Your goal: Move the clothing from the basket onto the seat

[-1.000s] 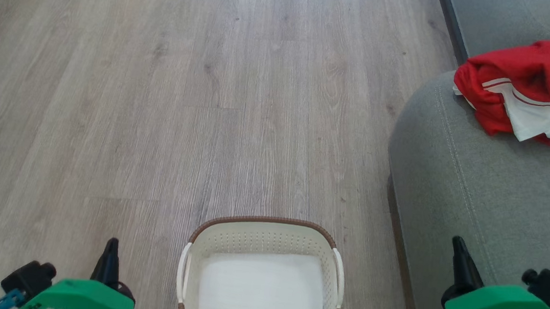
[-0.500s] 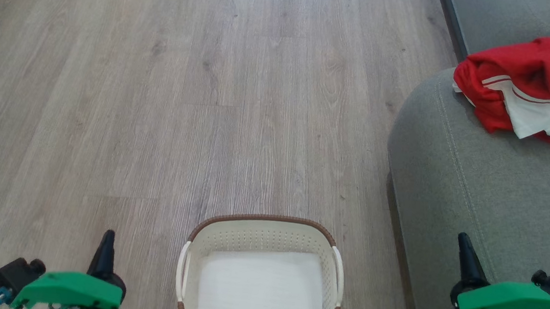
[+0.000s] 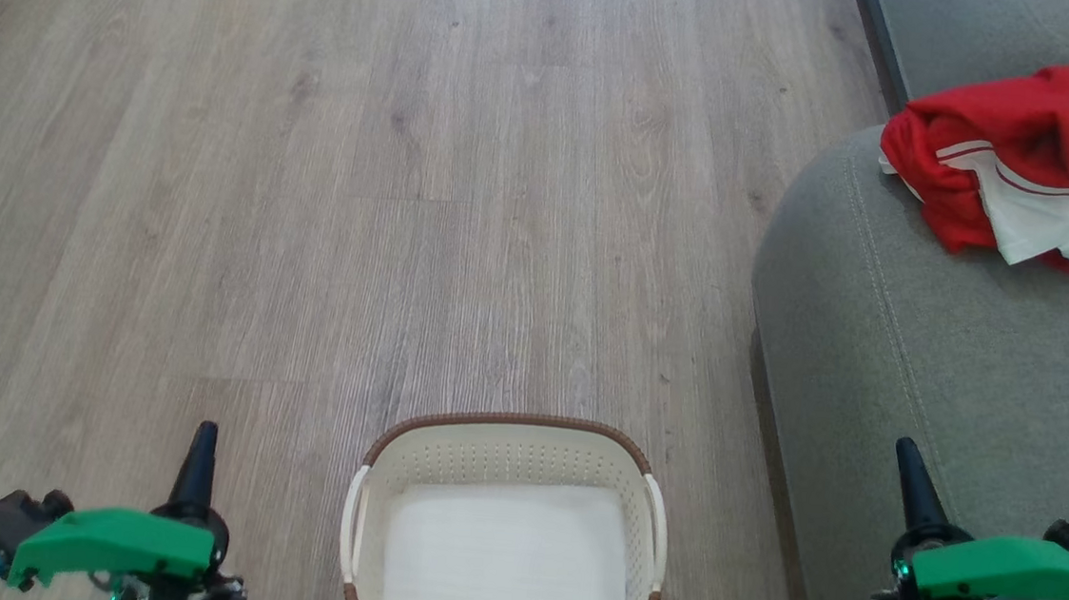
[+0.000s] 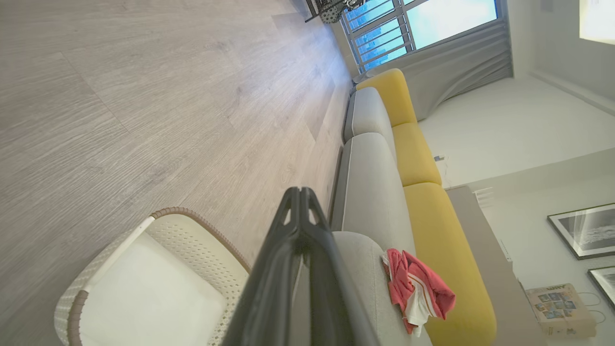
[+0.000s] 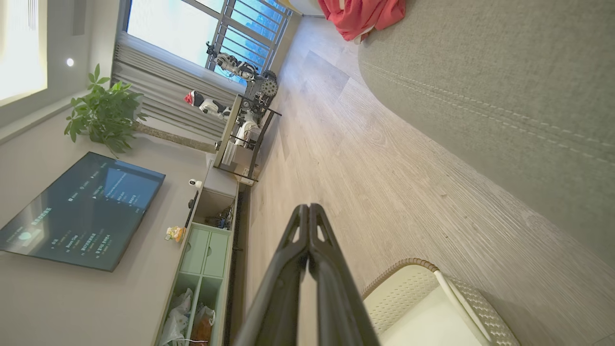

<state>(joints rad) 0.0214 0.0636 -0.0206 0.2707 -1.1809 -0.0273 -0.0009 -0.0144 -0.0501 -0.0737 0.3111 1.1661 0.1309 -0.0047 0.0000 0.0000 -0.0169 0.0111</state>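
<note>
The red clothes (image 3: 1004, 156) lie on the seat (image 3: 920, 369), far right. The basket (image 3: 510, 425) sits near, in the middle, with a white sheet (image 3: 505, 555) inside. The left gripper (image 3: 203, 434) and the right gripper (image 3: 907, 453) are pinched closed, holding nothing. The job looks done. Next, I think the arms can rest.

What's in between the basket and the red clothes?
Just bare wooden floor, then the rounded edge of the grey seat the clothing lies on. Nothing else sits between it and the basket; the head view shows this.
</note>
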